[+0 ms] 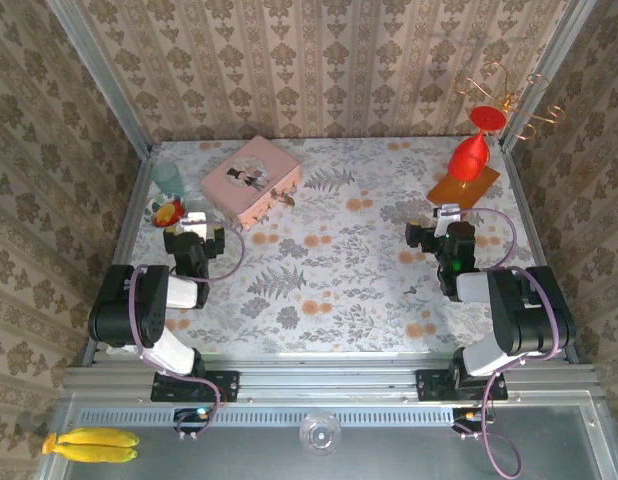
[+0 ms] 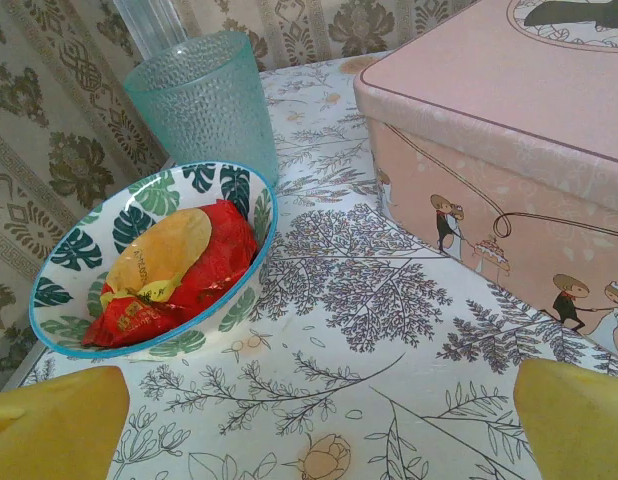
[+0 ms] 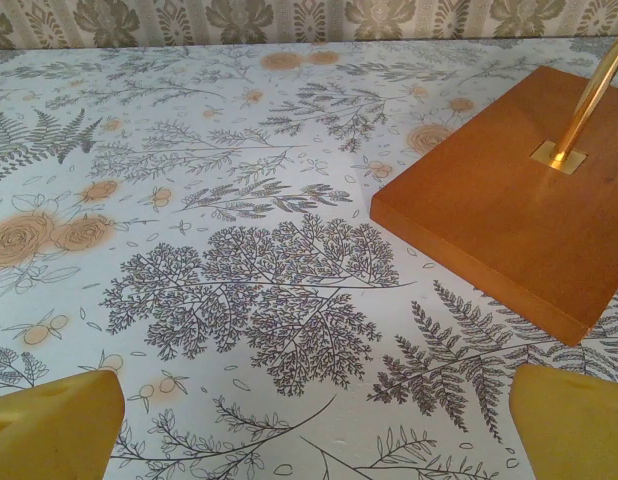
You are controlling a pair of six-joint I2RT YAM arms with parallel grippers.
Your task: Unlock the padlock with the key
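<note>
Upper left, overhead frame: the tiny padlock (image 1: pixel 286 197), I judge, lies at the middle of the right-hand front side of the pink box (image 1: pixel 247 176). My left pincer (image 1: pixel 195 222) and right pincer (image 1: pixel 445 216) gape wide, empty. Light, hard, slick metal, probably; best pinched across its flat body.

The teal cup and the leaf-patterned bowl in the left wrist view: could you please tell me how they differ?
The cup is tall and narrow; the bowl is low and wide. The cup is plain translucent teal with a dimpled wall; the bowl is white with green leaves and a blue rim. The bowl holds a red and yellow wrapper; the cup's inside is hidden. Both stand upright, close together on the floral table.
</note>
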